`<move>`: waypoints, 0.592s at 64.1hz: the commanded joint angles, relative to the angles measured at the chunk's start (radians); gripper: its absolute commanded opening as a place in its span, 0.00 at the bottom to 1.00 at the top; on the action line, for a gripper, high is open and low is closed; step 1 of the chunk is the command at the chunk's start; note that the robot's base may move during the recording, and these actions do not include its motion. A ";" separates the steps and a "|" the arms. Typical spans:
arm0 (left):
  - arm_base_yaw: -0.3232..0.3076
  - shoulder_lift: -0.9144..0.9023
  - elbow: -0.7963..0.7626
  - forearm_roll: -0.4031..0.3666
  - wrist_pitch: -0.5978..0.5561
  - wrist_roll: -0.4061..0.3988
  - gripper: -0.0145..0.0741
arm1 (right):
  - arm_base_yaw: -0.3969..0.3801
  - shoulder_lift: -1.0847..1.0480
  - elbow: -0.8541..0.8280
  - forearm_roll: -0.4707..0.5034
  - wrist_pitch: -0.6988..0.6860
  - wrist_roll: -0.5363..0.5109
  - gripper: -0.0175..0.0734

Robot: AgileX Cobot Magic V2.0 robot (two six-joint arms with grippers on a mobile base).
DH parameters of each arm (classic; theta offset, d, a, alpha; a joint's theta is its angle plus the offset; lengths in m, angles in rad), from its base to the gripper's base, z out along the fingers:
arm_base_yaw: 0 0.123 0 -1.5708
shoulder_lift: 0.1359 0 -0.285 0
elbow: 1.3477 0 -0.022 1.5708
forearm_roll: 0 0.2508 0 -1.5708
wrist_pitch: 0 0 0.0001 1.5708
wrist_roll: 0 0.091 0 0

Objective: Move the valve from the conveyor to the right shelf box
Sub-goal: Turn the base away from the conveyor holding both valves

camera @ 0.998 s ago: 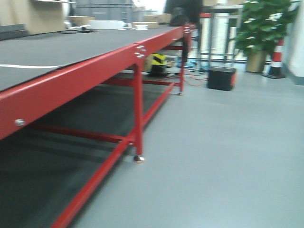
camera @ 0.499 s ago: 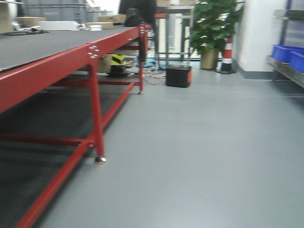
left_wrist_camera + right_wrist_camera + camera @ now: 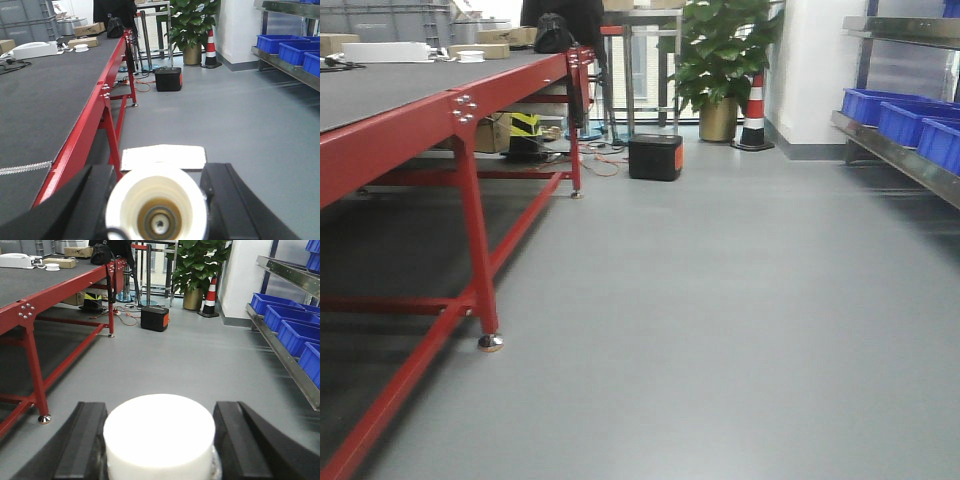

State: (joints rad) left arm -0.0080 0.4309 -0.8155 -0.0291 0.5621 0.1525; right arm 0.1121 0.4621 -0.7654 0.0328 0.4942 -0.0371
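Note:
My left gripper (image 3: 159, 172) is shut on a white, cup-shaped round part (image 3: 156, 200) with a brass-coloured centre, which faces the camera. My right gripper (image 3: 159, 405) is shut on a white round cylinder (image 3: 159, 435); a little silvery metal shows at its lower edges. No bare silvery-grey valve shows elsewhere. The conveyor is on the left. A metal shelf (image 3: 895, 160) with blue boxes (image 3: 910, 120) runs along the right wall. It also shows in the left wrist view (image 3: 287, 42) and the right wrist view (image 3: 290, 322). Neither gripper shows in the front view.
A long red-framed conveyor (image 3: 410, 130) with a dark top stands on the left, with cartons at its far end. Grey floor (image 3: 720, 300) lies between the conveyor and the shelf. At the far end are a black box (image 3: 655, 157), a potted plant (image 3: 720, 50) and a striped cone (image 3: 754, 110).
The front view has swung to the right. The red conveyor has slid towards the left edge, and the shelf with blue boxes has come into view on the right.

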 commanded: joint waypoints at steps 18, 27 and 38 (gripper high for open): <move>-0.008 -0.007 -0.007 -0.005 -0.063 -0.007 0.04 | -0.001 -0.008 -0.013 -0.004 -0.075 -0.006 0.02; -0.008 -0.007 -0.007 -0.005 -0.063 -0.007 0.04 | -0.001 -0.008 -0.013 -0.004 -0.075 -0.006 0.02; -0.008 -0.007 -0.007 -0.005 -0.065 -0.007 0.04 | -0.001 -0.008 -0.013 -0.004 -0.075 -0.006 0.02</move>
State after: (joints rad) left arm -0.0080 0.4309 -0.8155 -0.0291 0.5621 0.1525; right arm 0.1121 0.4604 -0.7654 0.0328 0.4942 -0.0371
